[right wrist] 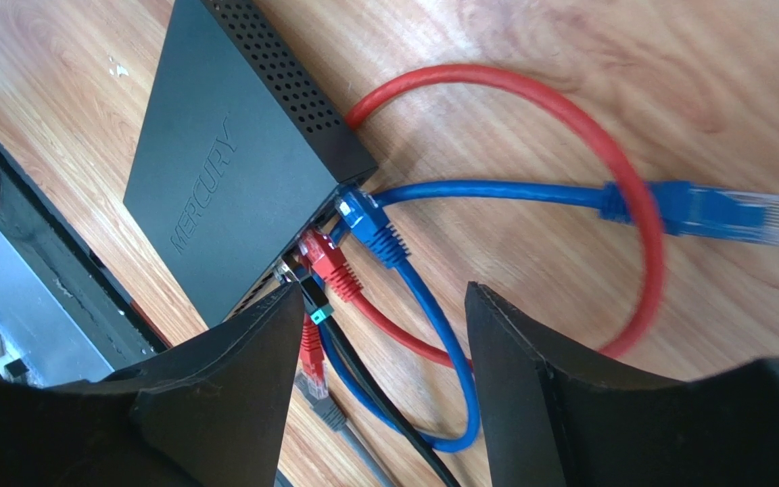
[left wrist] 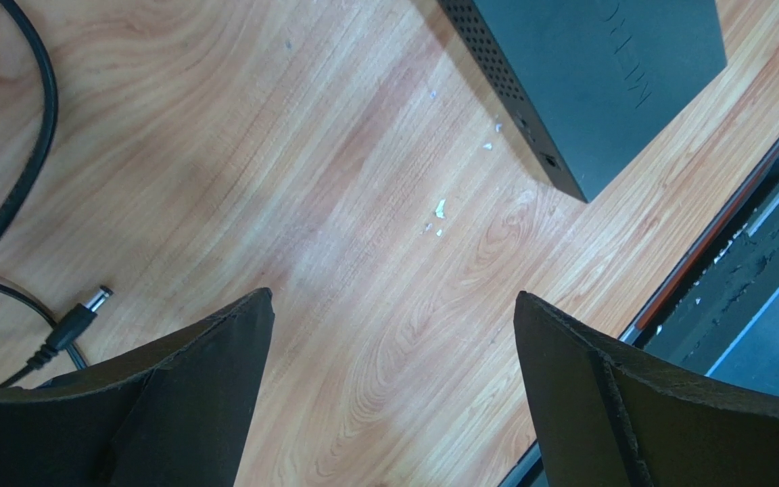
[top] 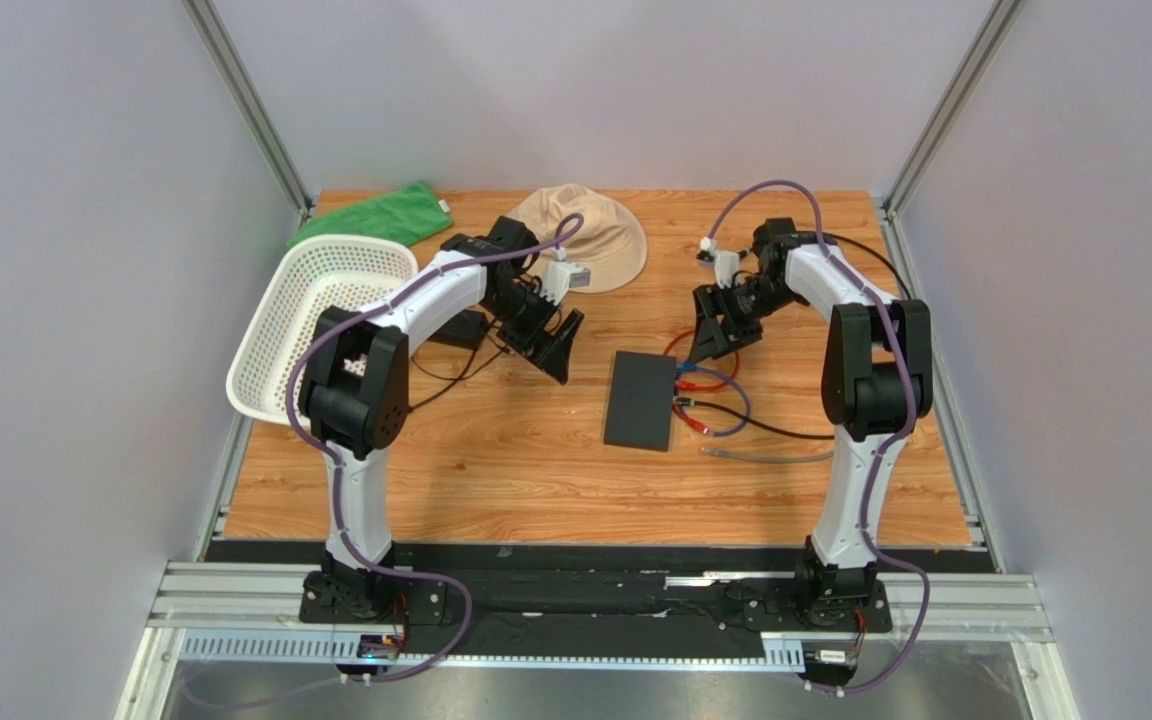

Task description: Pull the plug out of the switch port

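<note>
The switch [top: 641, 401] is a flat black box lying mid-table, with "MERCURY" on its top in the right wrist view [right wrist: 223, 172]. A blue plug [right wrist: 368, 225], a red plug [right wrist: 328, 264] and a black plug [right wrist: 314, 297] sit in its port edge. The blue cable's free end [right wrist: 729, 213] lies loose on the wood. My right gripper [right wrist: 383, 304] is open and empty above the cables, behind the switch [top: 714, 323]. My left gripper [top: 555, 348] is open and empty left of the switch, whose corner shows in the left wrist view [left wrist: 587, 71].
A white mesh basket [top: 312, 323] stands at the left edge. A green cloth [top: 375, 218] and a tan hat [top: 597, 233] lie at the back. A black barrel plug on a cable [left wrist: 79, 320] lies near my left gripper. A grey cable [top: 755, 450] lies right of the switch.
</note>
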Controlling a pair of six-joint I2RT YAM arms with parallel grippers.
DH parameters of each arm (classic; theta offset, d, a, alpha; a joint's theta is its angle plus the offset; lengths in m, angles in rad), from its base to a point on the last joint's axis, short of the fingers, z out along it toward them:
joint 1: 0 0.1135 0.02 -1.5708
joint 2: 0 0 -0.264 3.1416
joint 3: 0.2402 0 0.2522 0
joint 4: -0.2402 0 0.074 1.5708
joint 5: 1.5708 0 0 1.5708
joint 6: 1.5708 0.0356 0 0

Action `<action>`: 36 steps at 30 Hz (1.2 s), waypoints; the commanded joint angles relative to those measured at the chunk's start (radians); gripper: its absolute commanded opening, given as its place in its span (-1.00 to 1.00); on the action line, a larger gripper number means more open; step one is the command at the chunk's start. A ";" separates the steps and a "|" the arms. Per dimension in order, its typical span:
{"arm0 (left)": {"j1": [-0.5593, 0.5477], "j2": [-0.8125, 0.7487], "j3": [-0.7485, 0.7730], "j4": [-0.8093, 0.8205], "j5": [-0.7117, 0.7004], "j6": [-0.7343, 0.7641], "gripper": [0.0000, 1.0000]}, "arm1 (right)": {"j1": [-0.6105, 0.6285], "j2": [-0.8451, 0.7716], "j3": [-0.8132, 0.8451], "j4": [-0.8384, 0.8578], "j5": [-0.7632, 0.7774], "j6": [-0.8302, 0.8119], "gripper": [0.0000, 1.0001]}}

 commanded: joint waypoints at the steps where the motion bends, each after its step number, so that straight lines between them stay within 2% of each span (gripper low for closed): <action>1: 0.001 -0.075 -0.027 0.005 -0.008 0.008 0.91 | 0.050 -0.012 -0.070 0.029 -0.029 0.015 0.27; 7: 0.001 -0.111 -0.054 0.043 -0.013 -0.003 0.91 | 0.134 -0.081 -0.176 0.033 -0.054 0.057 0.26; 12: -0.001 -0.113 -0.060 0.049 -0.001 -0.026 0.89 | 0.128 -0.101 -0.128 0.021 -0.044 0.095 0.27; 15: -0.010 -0.098 -0.046 0.053 0.028 -0.044 0.80 | 0.104 -0.087 -0.084 -0.005 -0.038 0.075 0.28; 18: -0.023 -0.059 -0.005 0.048 0.084 -0.049 0.51 | 0.087 -0.047 -0.049 -0.028 -0.031 0.040 0.27; 19: -0.031 -0.032 0.008 0.037 0.128 -0.046 0.19 | 0.082 -0.035 -0.036 -0.033 -0.028 0.035 0.25; 21: -0.045 -0.003 0.052 0.020 0.166 -0.029 -0.24 | 0.079 0.005 -0.009 -0.045 -0.038 0.028 0.19; 22: -0.063 0.023 0.066 0.007 0.186 -0.023 -0.68 | 0.076 0.016 -0.004 -0.047 -0.049 0.026 0.14; 23: -0.073 0.037 0.078 0.003 0.188 -0.020 -1.00 | 0.076 0.026 0.001 -0.047 -0.072 0.025 0.06; 26: -0.108 0.099 0.141 -0.036 0.205 0.003 -1.00 | 0.076 0.037 0.007 -0.040 -0.107 0.028 -0.01; 33: -0.139 0.188 0.150 -0.015 0.208 -0.044 -1.00 | 0.078 0.069 0.022 -0.034 -0.146 0.023 -0.07; 36: -0.139 0.232 0.150 0.002 0.084 -0.103 -1.00 | 0.081 0.100 0.037 -0.048 -0.139 0.017 -0.07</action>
